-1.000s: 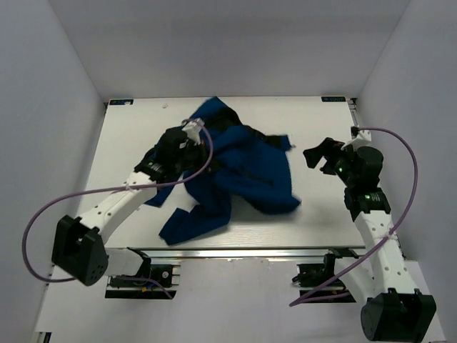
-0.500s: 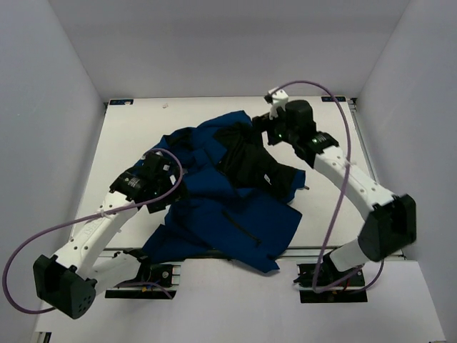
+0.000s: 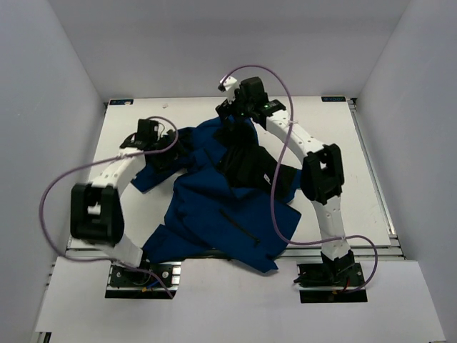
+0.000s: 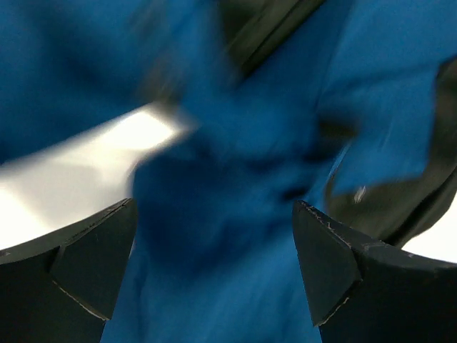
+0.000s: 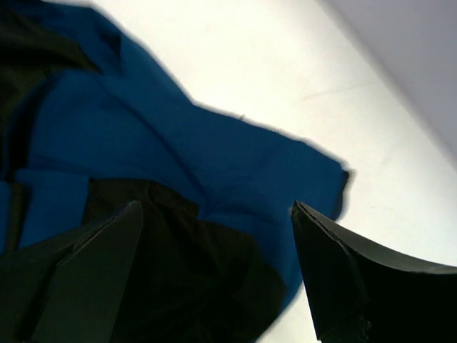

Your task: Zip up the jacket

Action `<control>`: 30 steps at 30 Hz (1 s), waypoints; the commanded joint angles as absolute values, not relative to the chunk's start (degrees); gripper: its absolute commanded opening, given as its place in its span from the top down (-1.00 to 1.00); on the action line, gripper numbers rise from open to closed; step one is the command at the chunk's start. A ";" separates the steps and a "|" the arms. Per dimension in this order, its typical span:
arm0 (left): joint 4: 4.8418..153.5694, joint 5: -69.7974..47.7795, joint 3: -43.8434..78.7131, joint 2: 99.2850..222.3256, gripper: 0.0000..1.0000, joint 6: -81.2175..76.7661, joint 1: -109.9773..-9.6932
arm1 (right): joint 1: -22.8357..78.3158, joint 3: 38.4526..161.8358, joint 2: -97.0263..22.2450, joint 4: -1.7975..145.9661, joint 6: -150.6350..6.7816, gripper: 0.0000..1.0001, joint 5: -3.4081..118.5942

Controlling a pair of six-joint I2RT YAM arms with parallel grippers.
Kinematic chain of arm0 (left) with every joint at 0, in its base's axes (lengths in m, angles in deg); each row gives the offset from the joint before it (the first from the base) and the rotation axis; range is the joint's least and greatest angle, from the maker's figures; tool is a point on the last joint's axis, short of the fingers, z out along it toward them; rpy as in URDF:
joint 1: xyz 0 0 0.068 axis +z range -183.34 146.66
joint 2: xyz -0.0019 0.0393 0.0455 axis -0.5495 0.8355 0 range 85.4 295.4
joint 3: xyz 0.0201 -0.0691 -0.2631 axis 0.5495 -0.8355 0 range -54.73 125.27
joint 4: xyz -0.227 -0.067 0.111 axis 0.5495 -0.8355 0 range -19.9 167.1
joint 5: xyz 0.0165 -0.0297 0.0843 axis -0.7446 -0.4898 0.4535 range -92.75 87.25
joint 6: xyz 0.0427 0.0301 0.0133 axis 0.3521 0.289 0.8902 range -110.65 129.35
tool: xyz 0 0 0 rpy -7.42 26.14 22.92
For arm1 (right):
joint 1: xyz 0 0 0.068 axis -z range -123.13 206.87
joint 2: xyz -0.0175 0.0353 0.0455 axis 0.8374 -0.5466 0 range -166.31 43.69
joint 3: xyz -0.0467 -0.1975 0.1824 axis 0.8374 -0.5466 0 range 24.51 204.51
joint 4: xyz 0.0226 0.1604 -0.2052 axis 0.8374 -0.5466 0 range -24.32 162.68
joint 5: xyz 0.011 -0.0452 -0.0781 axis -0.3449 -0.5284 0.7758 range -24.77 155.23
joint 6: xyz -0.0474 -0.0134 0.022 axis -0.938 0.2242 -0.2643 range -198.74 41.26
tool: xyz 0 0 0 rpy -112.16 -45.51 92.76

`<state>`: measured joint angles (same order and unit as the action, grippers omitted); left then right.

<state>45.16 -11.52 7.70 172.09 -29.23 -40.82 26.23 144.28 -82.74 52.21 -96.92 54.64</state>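
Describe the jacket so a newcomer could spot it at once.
Start at the white table. Crumpled across its middle and spilling over its near edge lies the jacket. It alone is soft, dark blue fabric with black lining, unlike the white left arm and right arm.

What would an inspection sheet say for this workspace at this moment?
Surface: white table, partly covered by the jacket.
Job's things: jacket crumpled, front open, dark lining showing, one part hanging over the near edge.
Clutter: nothing seen.
Grippers: left gripper open above blue fabric; right gripper open above the jacket's far edge; neither holds anything.
Cables: purple cables loop from both arms; the right arm's crosses over the jacket.
Surroundings: plain pale walls on three sides.
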 commanded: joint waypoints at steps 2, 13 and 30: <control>57.66 -22.86 13.98 181.80 -0.96 -24.92 -40.28 | 26.37 143.79 -85.86 52.19 -95.62 -0.79 50.04; 63.30 -26.47 27.17 194.82 1.00 -22.65 -40.19 | 26.46 142.02 -88.25 52.12 -89.29 1.00 50.61; 58.57 -31.15 60.74 180.06 1.00 -9.91 -49.23 | 24.62 100.83 -19.89 75.22 -78.30 1.00 84.12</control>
<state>59.43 -31.76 54.82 185.08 -14.28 -44.54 25.75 105.70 -29.85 69.83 -80.72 79.34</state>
